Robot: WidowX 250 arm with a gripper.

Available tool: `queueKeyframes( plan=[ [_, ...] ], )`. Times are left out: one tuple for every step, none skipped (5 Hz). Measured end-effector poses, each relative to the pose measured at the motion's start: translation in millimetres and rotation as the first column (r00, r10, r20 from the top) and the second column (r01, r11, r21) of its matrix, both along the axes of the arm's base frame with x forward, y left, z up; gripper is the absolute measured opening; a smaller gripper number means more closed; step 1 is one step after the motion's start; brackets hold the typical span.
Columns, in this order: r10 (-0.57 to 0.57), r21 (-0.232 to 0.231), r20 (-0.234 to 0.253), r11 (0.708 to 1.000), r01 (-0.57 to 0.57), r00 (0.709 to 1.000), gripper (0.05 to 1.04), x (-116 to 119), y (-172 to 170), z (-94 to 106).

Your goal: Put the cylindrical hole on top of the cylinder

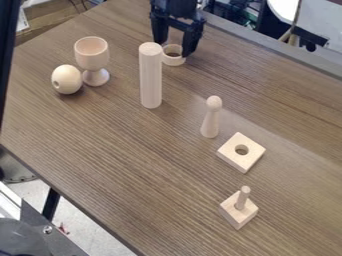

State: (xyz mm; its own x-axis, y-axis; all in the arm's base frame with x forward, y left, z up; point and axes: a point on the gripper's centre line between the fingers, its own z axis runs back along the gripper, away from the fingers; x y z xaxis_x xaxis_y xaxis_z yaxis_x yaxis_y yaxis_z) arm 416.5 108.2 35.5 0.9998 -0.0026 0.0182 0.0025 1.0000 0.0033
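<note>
We had the tool point(174, 50), fingers apart, at the ring point(174, 61), upper centre | cylinder point(151, 77) stood uncapped | we judged grasp, lift, placing remained

"What do you have on your brown table point(133, 160)?"
"You have a cup point(91, 52), a ball point(67, 79) beside it, an upright cylinder point(151, 77) near a ring point(175, 61), a pin point(210, 122), a square block with a hole point(248, 161), and one block with a peg point(240, 216)."
</note>
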Motion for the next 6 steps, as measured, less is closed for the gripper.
queueKeyframes(
  plan=[
    [0.001,-0.006,0.005,1.0,-0.001,1.0,0.964,2.7,0.2,-1.0],
    [-0.004,-0.016,0.038,1.0,0.004,0.999,0.754,7.8,-0.8,-0.8],
    [0.01,-0.012,0.049,1.0,-0.009,0.999,0.751,6.4,-0.2,-2.2],
    [0.015,-0.012,0.049,1.0,-0.014,0.999,0.751,2.8,-0.4,-0.8],
    [0.02,-0.008,0.065,1.0,-0.019,0.998,0.751,-5.7,-3.3,9.5],
    [0.015,0.009,0.13,1.0,-0.017,0.991,0.751,-10.8,-8.2,46.5]
  ],
)
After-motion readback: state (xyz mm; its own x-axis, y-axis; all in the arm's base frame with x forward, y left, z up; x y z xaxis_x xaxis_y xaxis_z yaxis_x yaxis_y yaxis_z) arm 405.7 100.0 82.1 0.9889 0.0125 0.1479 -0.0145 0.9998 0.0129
